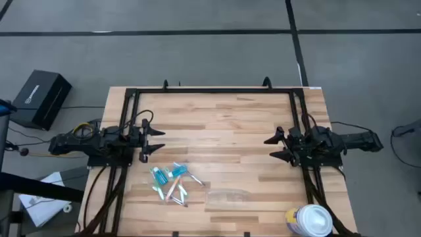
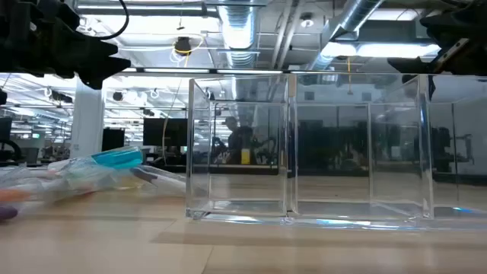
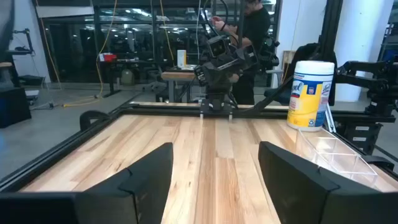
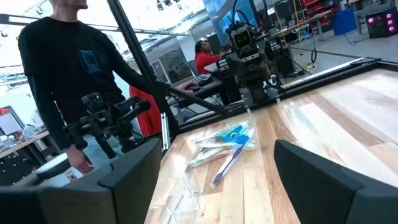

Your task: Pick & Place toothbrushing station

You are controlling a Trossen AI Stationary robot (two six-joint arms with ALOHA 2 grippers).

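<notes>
A loose heap of slim pale toothbrushes and small teal-and-white tubes (image 1: 172, 183) lies on the wooden table, near its front left. In the right wrist view the heap (image 4: 227, 143) lies ahead of my fingers. Right of the heap, a see-through plastic holder (image 1: 228, 196) rests on the table; the low view shows it close up, with upright compartments (image 2: 312, 144). My left gripper (image 1: 158, 141) hovers open at the table's left, behind the heap. My right gripper (image 1: 270, 147) hovers open at the table's right. Neither has anything between its fingers.
A round white-lidded canister (image 1: 309, 220) stands at the front right corner, also in the left wrist view (image 3: 311, 93). A black frame (image 1: 214, 91) runs along the table's far edge and sides. A person (image 4: 74, 81) stands beside the table.
</notes>
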